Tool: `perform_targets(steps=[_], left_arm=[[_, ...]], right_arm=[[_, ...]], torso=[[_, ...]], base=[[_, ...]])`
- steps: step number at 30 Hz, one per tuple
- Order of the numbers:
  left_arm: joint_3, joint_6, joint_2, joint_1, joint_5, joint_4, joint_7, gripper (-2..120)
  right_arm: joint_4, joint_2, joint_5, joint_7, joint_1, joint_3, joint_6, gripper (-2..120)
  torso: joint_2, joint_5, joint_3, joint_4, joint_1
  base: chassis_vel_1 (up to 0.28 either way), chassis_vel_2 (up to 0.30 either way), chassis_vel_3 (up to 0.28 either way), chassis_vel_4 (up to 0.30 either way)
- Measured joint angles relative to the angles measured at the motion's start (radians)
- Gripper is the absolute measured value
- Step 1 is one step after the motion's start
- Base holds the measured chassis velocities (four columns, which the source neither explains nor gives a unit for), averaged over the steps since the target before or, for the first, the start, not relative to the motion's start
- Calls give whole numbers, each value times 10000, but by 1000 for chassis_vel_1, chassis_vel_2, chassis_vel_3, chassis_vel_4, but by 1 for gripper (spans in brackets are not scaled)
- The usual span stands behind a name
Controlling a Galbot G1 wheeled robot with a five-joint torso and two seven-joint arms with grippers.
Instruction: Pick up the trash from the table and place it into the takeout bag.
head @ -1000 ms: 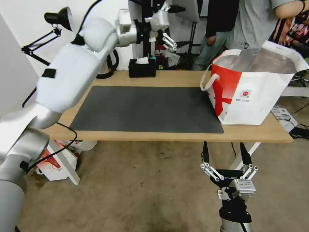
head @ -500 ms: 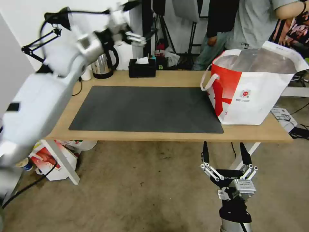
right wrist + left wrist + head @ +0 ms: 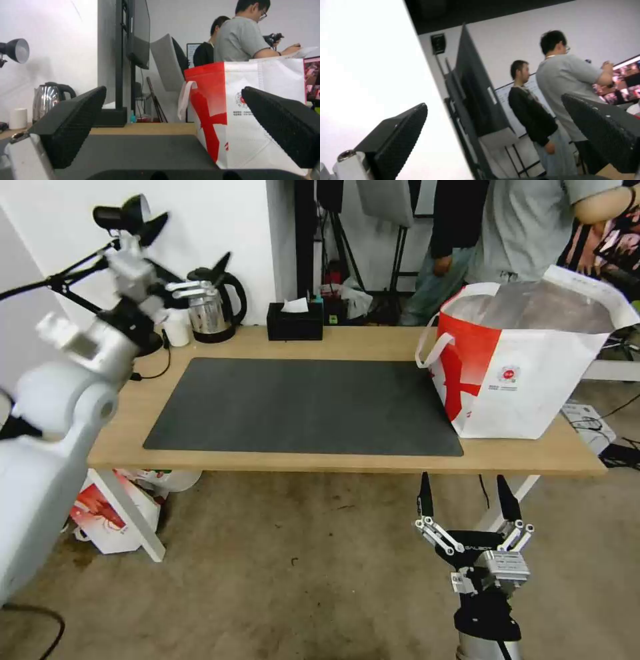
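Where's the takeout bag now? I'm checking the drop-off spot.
In the head view, the takeout bag stands on the table's right end, overlapping the dark mat's right edge.

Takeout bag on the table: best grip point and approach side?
Take the white loop handle on the red side panel of the takeout bag. It faces the dark mat and hangs clear of the wall, so fingers could probably pinch it coming across the mat. The right gripper hangs open below the table.

A white takeout bag (image 3: 533, 380) with a red side panel sits on the light-wood table (image 3: 373, 463) bearing a dark grey mat (image 3: 300, 407).
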Motion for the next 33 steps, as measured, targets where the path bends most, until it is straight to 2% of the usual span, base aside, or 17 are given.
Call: perform_targets(steps=[4,5,9,11,14,15,17,19,22,25,27,28,31,33], left_arm=[[-1197,-7,-435,1621,-143,-958,-180,100],[-1197,-7,-435,1621,-143,-958,-180,100],[-2100,-49,-1122,2647,-154,-1651,-166,100],[-2324,-54,-1351,2841,-166,-1801,-52,100],[-2915,-45,-2229,3425,-171,-2173,463,100],[-2915,-45,-2229,3425,-171,-2173,463,100],[-3146,-43,-2789,3912,-172,-2480,572,100],[-3188,-43,-2888,4002,-172,-2543,586,100],[-3722,-133,-3802,5044,-103,-3156,871,100],[-3848,-212,-4032,5323,-44,-3284,940,100],[-4071,-520,-4589,5934,132,-3450,1180,100],[-4071,-520,-4589,5934,132,-3450,1180,100],[-4140,-1069,-5303,6581,410,-3425,1495,100],[-4126,-1242,-5468,6722,500,-3354,1579,100]], right_arm=[[0,1,0,0,0,0,0,100],[0,1,0,0,0,0,0,100],[0,1,0,0,0,0,0,100],[0,1,1,0,0,0,0,100],[0,1,0,0,0,-1,0,100],[0,1,0,0,0,-1,0,100],[0,2,0,1,0,0,0,100],[0,0,0,-1,0,-2,0,100],[0,0,1,-1,0,-2,0,100],[0,1,0,0,0,-2,0,100],[0,0,0,0,0,-1,0,100],[0,0,0,0,0,-1,0,100],[0,1,0,0,0,0,0,100],[0,1,0,0,0,-1,0,100]], torso=[[0,3,0,-1,1],[0,3,0,-1,1],[0,3,-1,1,1],[0,4,-1,0,1],[0,3,0,0,1],[0,3,0,0,1],[0,3,1,0,1],[0,2,0,1,1],[0,2,0,1,0],[0,4,0,2,0],[0,5,0,1,0],[0,5,0,1,0],[0,3,0,0,0],[0,4,0,1,0]], base=[[0,0,0,0],[0,0,0,0],[0,0,0,0],[0,0,0,0],[0,0,0,0],[0,0,0,0],[0,0,0,0],[0,0,0,0],[0,0,0,0],[0,0,0,0],[0,0,0,0],[0,0,0,0],[0,0,0,0],[0,0,0,0]])
